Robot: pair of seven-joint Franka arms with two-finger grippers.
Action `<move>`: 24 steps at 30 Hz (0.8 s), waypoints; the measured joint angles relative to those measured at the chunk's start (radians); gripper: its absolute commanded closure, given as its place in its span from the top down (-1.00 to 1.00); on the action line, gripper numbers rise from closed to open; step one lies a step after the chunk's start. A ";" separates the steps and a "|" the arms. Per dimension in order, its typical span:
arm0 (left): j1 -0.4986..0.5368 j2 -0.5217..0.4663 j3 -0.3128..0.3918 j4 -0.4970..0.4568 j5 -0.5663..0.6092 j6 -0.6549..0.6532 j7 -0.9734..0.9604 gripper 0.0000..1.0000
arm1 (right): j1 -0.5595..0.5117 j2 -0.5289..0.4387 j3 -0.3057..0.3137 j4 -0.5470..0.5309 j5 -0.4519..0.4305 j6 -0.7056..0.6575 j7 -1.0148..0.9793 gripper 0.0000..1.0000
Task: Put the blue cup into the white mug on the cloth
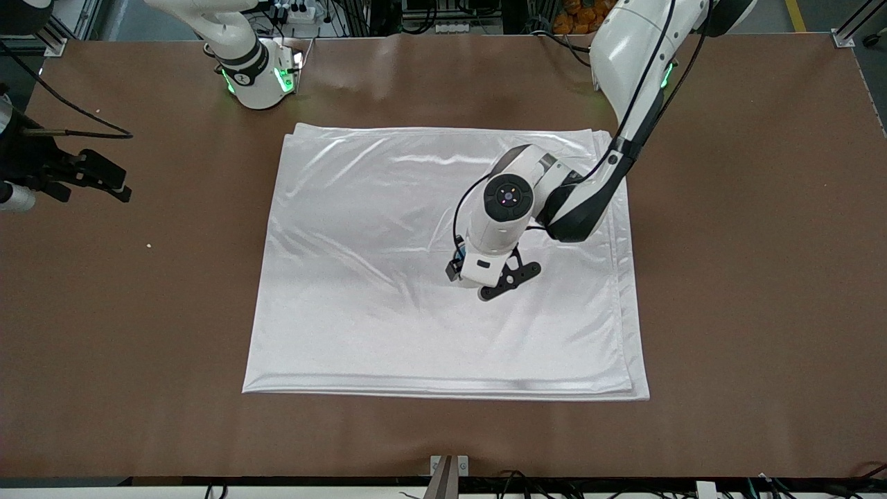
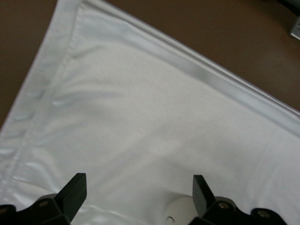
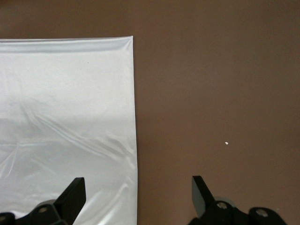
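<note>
Hovering open over the cloth (image 1: 388,277), left claw (image 2: 139,187); right claw (image 3: 138,190) waits.

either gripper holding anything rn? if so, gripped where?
Nothing held. The left gripper is open over the cloth, with a white rim, probably the white mug, showing below its gap. The right gripper is open over the table.

Cloth (image 1: 388,277): large, shiny white, satin-like, roughly square, folded in layers, creased; lies flat on table, centre of front frame. White mug (image 2: 180,208): only small cream-white rounded part visible at bottom edge of left wrist frame, on cloth. Blue cup: not visible.
</note>
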 measured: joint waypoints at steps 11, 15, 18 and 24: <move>0.276 -0.047 0.001 0.000 0.000 -0.045 0.447 1.00 | 0.002 0.000 0.004 0.000 0.000 0.000 0.000 1.00; 0.320 -0.058 0.000 0.000 0.000 -0.050 0.531 1.00 | 0.002 0.000 0.004 0.000 0.000 0.001 0.000 1.00; 0.342 -0.066 -0.001 0.000 0.000 -0.057 0.579 1.00 | 0.002 0.000 0.004 0.000 0.000 0.001 0.000 1.00; 0.388 -0.114 -0.003 -0.020 0.000 -0.076 0.613 1.00 | 0.002 0.000 0.005 0.000 0.000 0.001 0.000 1.00</move>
